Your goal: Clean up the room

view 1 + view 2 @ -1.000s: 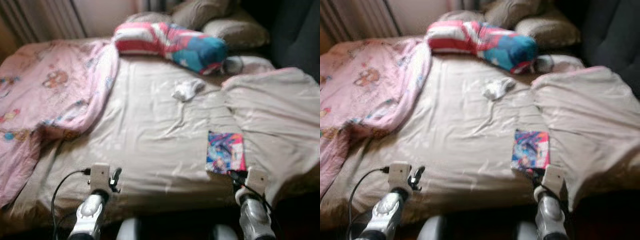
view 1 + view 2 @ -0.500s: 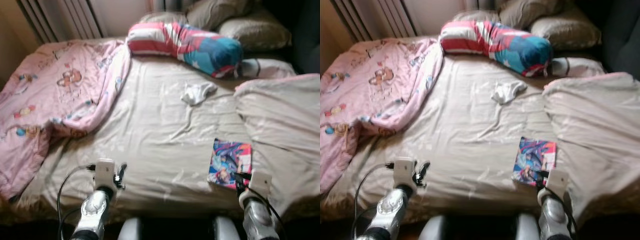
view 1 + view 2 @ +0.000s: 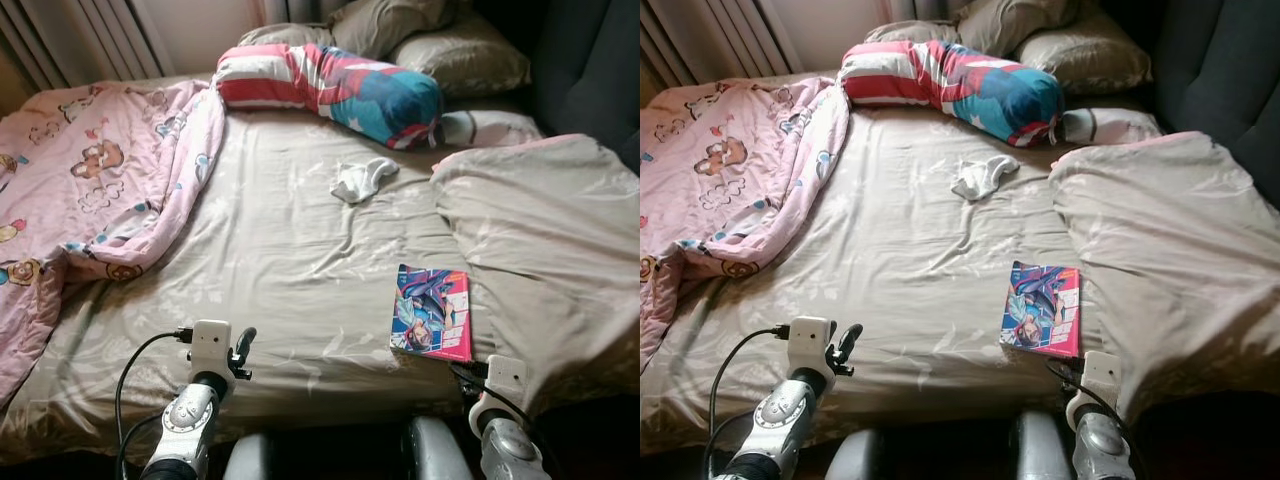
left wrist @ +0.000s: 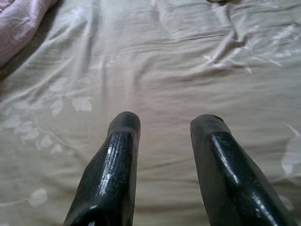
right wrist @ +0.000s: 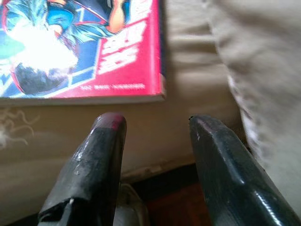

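Note:
A colourful comic book (image 3: 432, 311) lies flat on the beige bed sheet (image 3: 300, 260), near the bed's front edge on the right. My right gripper (image 5: 153, 123) is open, just short of the book's (image 5: 80, 47) near edge and not touching it; it sits low at the bed's front edge (image 3: 464, 372). My left gripper (image 4: 164, 123) is open over bare sheet at the front left (image 3: 243, 347). A small crumpled white cloth (image 3: 362, 178) lies further back in the middle of the bed.
A pink cartoon blanket (image 3: 90, 190) is heaped on the left. A striped red, white and blue bolster (image 3: 330, 90) and grey pillows (image 3: 460, 55) lie at the head. A beige duvet (image 3: 540, 250) is bunched on the right, beside the book.
The whole picture has swung sideways and back, so the camera moved. My right gripper has come down at the bed's front edge; the left stays about as high as it was. Nothing on the bed has shifted.

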Robot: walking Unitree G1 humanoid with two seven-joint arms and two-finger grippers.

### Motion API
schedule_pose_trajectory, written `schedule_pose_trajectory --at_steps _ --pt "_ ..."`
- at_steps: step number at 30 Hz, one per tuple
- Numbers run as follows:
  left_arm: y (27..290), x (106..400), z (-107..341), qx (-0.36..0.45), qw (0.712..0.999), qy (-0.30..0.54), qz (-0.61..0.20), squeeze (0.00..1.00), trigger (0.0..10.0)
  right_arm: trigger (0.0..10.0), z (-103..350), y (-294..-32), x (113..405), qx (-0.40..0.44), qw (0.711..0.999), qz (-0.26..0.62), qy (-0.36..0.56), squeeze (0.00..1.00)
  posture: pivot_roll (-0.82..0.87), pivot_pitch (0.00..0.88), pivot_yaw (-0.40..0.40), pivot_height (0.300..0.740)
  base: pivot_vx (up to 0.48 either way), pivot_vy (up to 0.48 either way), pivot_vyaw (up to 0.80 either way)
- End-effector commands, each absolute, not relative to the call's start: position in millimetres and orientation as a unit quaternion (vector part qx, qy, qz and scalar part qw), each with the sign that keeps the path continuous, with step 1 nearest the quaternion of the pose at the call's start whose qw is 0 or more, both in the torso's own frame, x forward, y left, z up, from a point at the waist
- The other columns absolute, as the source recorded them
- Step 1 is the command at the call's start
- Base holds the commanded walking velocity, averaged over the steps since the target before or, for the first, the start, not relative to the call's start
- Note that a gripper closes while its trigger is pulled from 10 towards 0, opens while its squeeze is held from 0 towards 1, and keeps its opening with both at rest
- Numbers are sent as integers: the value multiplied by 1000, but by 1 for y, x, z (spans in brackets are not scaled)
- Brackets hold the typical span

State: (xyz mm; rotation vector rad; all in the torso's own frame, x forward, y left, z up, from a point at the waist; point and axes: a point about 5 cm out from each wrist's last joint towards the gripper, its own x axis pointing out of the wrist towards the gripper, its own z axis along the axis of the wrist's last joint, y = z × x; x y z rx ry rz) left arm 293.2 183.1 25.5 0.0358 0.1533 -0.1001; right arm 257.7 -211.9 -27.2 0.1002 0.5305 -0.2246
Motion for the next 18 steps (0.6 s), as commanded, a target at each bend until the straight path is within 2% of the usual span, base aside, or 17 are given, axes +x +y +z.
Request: schedule_pose_trajectory --at_steps 1,18 --pt "190 290 24 25 995 81 -48 0 10000 10000 -28 -207 258 53 958 -102 262 0 15 186 115 607 0 0 0" --pt "187 289 33 37 995 58 -68 0 10000 10000 -22 -199 269 45 961 -80 260 0 44 243 127 607 0 0 0"
